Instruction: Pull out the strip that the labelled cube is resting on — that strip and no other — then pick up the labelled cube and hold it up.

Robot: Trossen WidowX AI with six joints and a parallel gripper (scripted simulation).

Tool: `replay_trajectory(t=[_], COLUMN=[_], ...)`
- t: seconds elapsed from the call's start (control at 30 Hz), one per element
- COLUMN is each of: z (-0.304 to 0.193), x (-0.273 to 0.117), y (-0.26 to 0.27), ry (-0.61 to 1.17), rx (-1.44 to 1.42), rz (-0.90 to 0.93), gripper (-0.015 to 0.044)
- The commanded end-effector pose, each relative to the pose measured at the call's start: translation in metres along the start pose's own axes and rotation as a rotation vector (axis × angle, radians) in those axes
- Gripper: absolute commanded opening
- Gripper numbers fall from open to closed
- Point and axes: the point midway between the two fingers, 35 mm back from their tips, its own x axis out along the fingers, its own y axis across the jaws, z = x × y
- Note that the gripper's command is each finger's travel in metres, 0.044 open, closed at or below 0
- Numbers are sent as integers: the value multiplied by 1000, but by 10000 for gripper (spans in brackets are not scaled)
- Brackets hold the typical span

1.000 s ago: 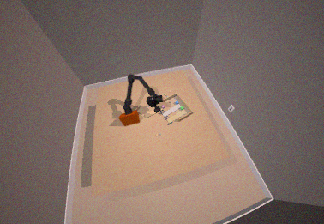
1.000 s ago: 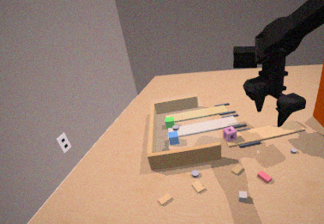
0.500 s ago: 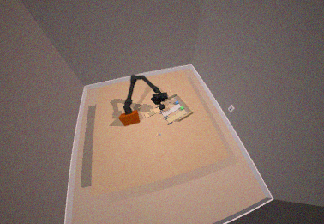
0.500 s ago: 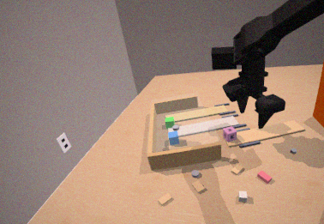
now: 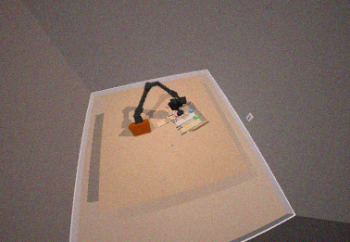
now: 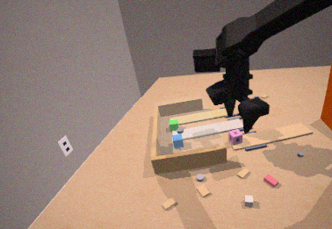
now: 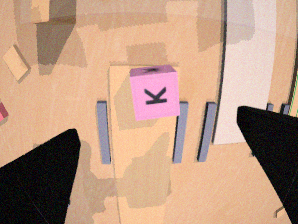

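1. We see the end effector [image 6: 241,111] spread wide with nothing between its fingers, hanging from the black arm [image 6: 272,17] just above the near end of the wooden tray [image 6: 189,160].
2. In the wrist view the two dark fingers fill the lower corners, and the pink cube marked K [image 7: 154,94] sits between and ahead of them, apart from both.
3. That pink cube [image 6: 235,136] rests on a tan strip [image 6: 281,134] that runs out of the tray's open side across the bench [image 6: 123,190]; in the exterior view the cube stands at the tray's open edge, just beside one finger.
4. In the wrist view the tan strip [image 7: 129,183] passes under the cube and on toward the camera, flanked by short blue-grey rails [image 7: 103,132].
5. A white strip [image 6: 211,129] lies next to it inside the tray, carrying a blue cube [image 6: 177,141] at its far end, with a small grey disc [image 6: 180,131] just behind that cube.
6. A yellowish strip [image 6: 202,117] lies beyond the white one, with a green cube [image 6: 174,124] at its end.
7. Loose bits lie on the bench in front of the tray: a red block [image 6: 270,181], a white cube [image 6: 249,200], a grey disc [image 6: 200,177] and several small tan pieces [image 6: 203,191].
8. From the top view we make out the arm's orange base [image 5: 139,128] near the tray [image 5: 199,126]; the cubes there are too small to tell apart.
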Motion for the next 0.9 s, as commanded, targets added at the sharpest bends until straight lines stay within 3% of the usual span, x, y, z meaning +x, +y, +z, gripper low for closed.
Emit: replay_trajectory(t=[0.0,0.2,0.87], z=[5,6,6], x=[1,10,43], y=[-1,-1,-2], ry=[0,0,-1], rx=[9,9,9], rz=[4,4,5], gripper=[387,250,250])
